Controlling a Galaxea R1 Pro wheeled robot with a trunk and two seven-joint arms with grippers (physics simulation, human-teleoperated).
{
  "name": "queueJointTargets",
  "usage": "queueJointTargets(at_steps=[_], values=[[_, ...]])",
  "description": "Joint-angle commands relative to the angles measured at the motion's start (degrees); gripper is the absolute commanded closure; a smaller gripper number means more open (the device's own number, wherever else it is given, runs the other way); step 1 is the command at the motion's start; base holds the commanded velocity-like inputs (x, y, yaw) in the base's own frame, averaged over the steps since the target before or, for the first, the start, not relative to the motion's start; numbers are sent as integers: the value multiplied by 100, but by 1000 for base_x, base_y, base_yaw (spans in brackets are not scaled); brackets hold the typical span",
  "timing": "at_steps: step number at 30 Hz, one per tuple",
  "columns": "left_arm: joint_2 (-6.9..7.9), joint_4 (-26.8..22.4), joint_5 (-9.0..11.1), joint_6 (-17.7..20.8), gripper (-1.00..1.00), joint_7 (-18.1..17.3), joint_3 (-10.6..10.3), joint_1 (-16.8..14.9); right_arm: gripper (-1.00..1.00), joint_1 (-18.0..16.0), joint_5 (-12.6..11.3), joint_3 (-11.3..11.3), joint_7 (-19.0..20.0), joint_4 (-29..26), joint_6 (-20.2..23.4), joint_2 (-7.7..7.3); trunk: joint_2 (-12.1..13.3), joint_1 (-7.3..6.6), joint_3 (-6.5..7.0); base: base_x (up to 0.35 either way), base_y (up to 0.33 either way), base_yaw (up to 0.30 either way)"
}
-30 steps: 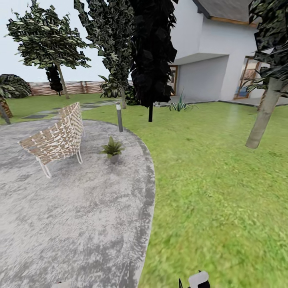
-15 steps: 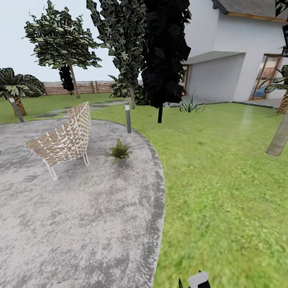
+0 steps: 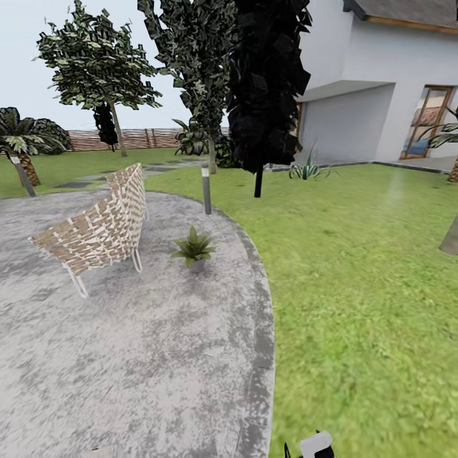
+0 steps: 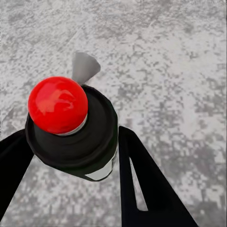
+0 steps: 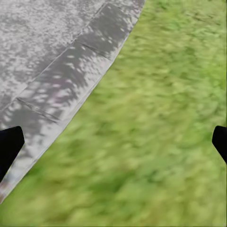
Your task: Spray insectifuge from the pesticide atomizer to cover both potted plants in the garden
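Note:
One potted plant, a low green rosette in a small grey pot, stands on the round grey patio near its right edge, beside a wicker chair. It is several steps ahead of me. In the left wrist view my left gripper is shut on the pesticide atomizer, seen from above as a dark body with a red round top and a grey nozzle, held over the paving. My right gripper is open, with nothing between its fingers, above the patio's border and the lawn.
A short bollard light stands behind the plant, and another at the far left by a palm. Dark trees, a spiky plant, the house and a slat fence lie beyond. A trunk is at the right.
The whole head view has shifted, so the camera has moved. The chair and the potted plant now look slightly nearer and further right. Nothing in the garden itself has moved.

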Motion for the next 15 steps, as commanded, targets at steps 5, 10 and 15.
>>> queueJointTargets(at_steps=[5, 10, 15], values=[[2, 7, -46, -22, 100, -12, 48, -8, -100, -3, 61, -31, -40, 3, -5, 1, -2, 2, -5, 313, 197, 0], [0, 7, -48, -22, 100, -12, 48, -6, -100, -3, 61, -31, -40, 3, -5, 1, -2, 2, -5, 301, 215, 0], [1, 7, -48, -22, 100, -12, 48, -5, -100, -3, 61, -31, -40, 3, -5, 1, -2, 2, -5, 297, 220, 0]])
